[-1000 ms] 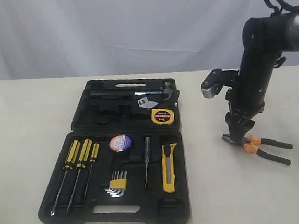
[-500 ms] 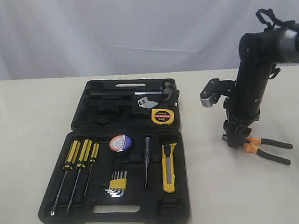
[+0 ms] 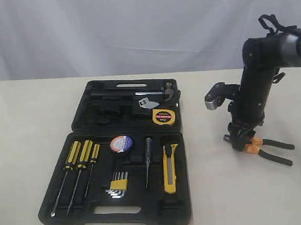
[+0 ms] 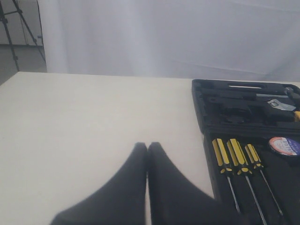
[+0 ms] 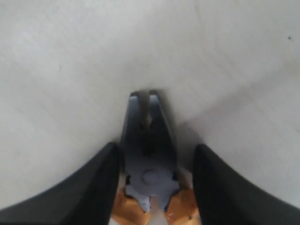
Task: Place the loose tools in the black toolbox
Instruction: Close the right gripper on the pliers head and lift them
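Since a second ago, brings the right end effector [image 3: 236,143] a touch lower over the pliers [image 3: 255,144], with the pliers unshifted. Shows a pale, matte table [image 3: 25,128] and a white curtain [image 3: 132,24] across the back. Finds the pliers flat on the table, well right of the open black toolbox [image 3: 143,210]. Sets the right end effector astride the grey head, fingers [image 5: 93,187] parted, not gripping. Holds the tape measure [image 3: 162,117], tape roll [image 3: 121,143] and utility knife [image 3: 169,168] inside the toolbox. Leaves the left end effector [image 4: 146,146] pinched together, empty, above bare table.
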### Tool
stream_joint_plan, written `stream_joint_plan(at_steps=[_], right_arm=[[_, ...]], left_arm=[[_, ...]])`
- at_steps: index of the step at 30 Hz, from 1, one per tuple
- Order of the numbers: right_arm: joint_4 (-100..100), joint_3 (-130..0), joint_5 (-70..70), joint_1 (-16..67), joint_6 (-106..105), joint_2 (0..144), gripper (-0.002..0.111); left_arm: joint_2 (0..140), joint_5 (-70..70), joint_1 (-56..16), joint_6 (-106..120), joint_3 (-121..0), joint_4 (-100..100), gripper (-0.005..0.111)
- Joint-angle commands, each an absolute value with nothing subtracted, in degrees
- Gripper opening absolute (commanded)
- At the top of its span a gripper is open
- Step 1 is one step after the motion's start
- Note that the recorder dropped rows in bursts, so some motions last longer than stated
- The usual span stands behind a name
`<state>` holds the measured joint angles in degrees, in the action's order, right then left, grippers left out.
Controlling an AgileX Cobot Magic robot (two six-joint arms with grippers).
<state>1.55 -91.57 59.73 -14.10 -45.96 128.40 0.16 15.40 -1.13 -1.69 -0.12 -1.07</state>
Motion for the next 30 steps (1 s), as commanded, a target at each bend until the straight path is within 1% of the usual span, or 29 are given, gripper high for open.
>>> stream_joint_plan(at_steps=[1, 4, 5, 14, 24, 30], right_arm=[[0.97, -91.91, 60.18, -14.50, -40.05, 128.40, 0.026], [1.14, -91.91, 60.05, -14.50, -30.82, 128.40, 0.005], [1.40, -91.91, 60.05, -14.50, -27.92, 128.40, -0.001], [6.63, -91.91, 59.97, -14.50, -11.90, 128.40, 0.000], [15.93, -91.91, 59.72, -14.50, -2.61, 128.30, 0.000], [17.90, -91.91, 52.44, -14.50, 10.29, 128.23, 0.000]], left_arm=[[0.00, 15.39, -1.25, -1.66, 0.00, -1.21, 0.000], [0.00, 15.39, -1.25, -1.66, 0.00, -1.21, 0.000], [0.00, 15.39, -1.25, -1.66, 0.00, -1.21, 0.000], [0.00, 15.39, -1.25, -1.66, 0.00, -1.21, 0.000], [0.00, 15.39, -1.25, -1.66, 0.00, -1.21, 0.000], [0.00, 15.39, -1.25, -1.66, 0.00, -1.21, 0.000]])
